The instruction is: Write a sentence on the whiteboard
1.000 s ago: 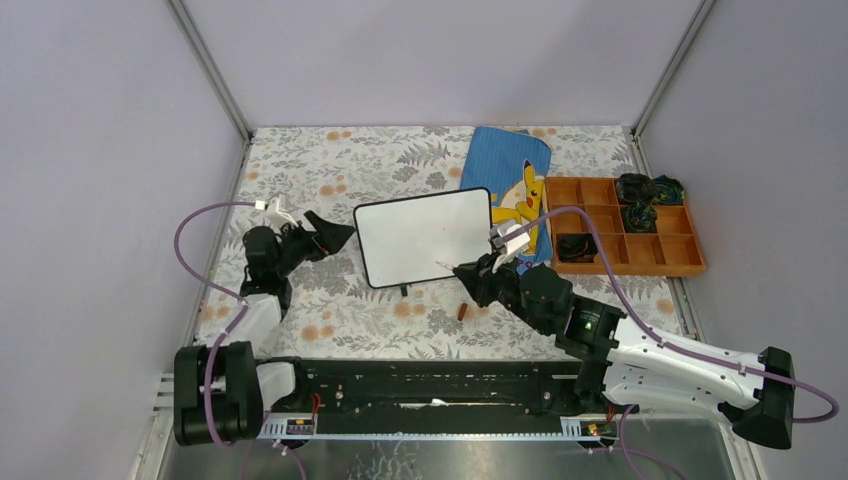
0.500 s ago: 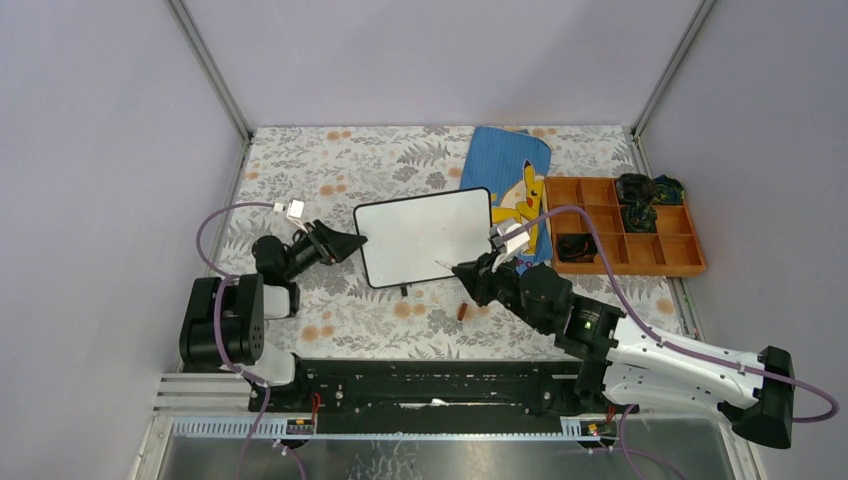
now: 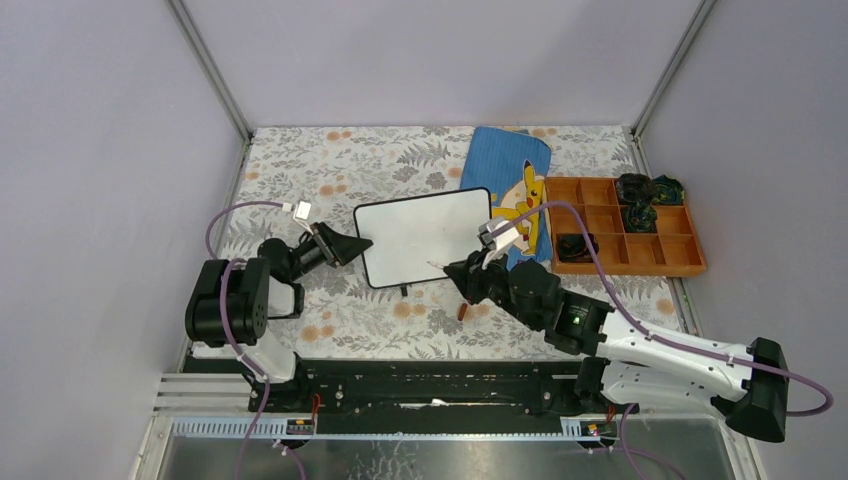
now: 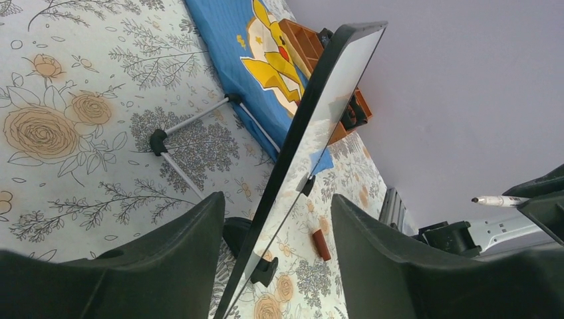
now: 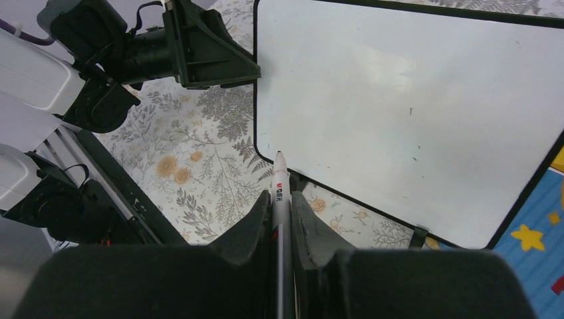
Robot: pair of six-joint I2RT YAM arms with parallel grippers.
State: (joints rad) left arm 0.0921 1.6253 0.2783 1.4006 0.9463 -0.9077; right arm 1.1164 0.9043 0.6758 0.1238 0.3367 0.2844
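The whiteboard (image 3: pixel 425 235) stands tilted on its feet mid-table, its face blank (image 5: pixel 412 100). My left gripper (image 3: pixel 365 243) reaches in from the left and is open, its jaws astride the board's left edge (image 4: pixel 332 100) with a gap on each side (image 4: pixel 277 197). My right gripper (image 3: pixel 452 270) is shut on a white marker (image 5: pixel 279 173). The marker's bare tip hovers in front of the board's face. A red marker cap (image 3: pixel 461 312) lies on the cloth in front of the board.
A blue Pikachu pouch (image 3: pixel 510 175) lies behind the board at its right. Further right, an orange compartment tray (image 3: pixel 625 270) holds dark items. The board's wire stand (image 4: pixel 193 123) rests on the flowered cloth behind it.
My left gripper has swung right, up to the board's left edge, and its jaws have narrowed around it. The right gripper with the marker has edged slightly left.
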